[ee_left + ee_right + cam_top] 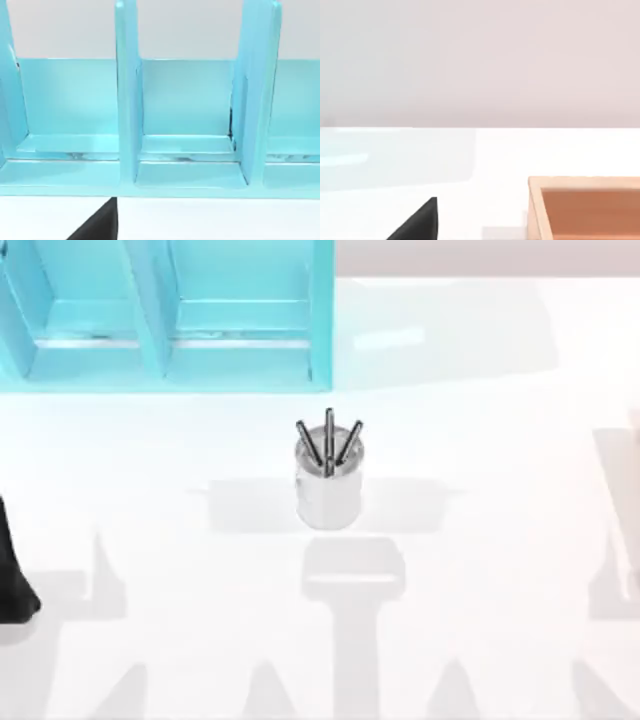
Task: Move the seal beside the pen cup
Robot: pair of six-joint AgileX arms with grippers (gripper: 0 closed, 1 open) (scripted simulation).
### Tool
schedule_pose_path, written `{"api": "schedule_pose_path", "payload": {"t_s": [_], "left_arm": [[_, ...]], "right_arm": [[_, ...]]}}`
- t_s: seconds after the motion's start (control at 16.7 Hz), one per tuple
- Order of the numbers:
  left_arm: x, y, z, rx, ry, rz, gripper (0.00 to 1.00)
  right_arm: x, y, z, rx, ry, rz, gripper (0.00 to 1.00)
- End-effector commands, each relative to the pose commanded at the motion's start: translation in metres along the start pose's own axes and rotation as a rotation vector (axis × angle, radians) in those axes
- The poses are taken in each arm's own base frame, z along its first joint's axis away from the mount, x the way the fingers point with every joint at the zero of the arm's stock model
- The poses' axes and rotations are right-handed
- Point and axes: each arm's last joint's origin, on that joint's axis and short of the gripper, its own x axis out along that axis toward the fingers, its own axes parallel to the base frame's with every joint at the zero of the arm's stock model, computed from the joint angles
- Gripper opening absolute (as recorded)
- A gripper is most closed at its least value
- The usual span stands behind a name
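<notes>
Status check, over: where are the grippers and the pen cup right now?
Left arm parked at table's left edge. Pen cup upright mid-table, three pens in it. Teal shelf unit behind it, apart; nothing crowding the cup.

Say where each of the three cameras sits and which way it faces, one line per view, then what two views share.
Top view: above the table, looking down at the pen cup; left arm at the left edge.
Left wrist view: on the left wrist, facing the turquoise shelf; a dark gripper part low.
Right wrist view: on the right wrist, facing across the table toward a wooden box.
Shared: the shelf, in the top and left wrist views.
</notes>
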Motion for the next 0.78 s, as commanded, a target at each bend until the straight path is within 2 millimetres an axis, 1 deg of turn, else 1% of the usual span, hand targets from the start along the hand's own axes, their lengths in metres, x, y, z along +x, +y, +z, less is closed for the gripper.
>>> {"api": "schedule_pose_path", "payload": {"t_s": [0.12, 0.24, 0.42, 0.6, 0.78], "left_arm": [[0.000, 0.000, 0.000, 0.000, 0.001, 0.000, 1.00], [0.000, 0.001, 0.006, 0.007, 0.032, 0.008, 1.00], [0.002, 0.004, 0.027, 0.031, 0.154, 0.029, 1.00], [0.014, 0.008, 0.054, 0.059, 0.372, 0.048, 1.00], [0.042, 0.016, 0.076, 0.076, 0.672, 0.057, 1.00]], "right_arm": [[0.000, 0.000, 0.000, 0.000, 0.000, 0.000, 1.00], [0.000, 0.000, 0.000, 0.000, 0.000, 0.000, 1.00], [0.000, 0.000, 0.000, 0.000, 0.000, 0.000, 1.00], [0.000, 0.000, 0.000, 0.000, 0.000, 0.000, 1.00], [0.000, 0.000, 0.000, 0.000, 0.000, 0.000, 1.00]]}}
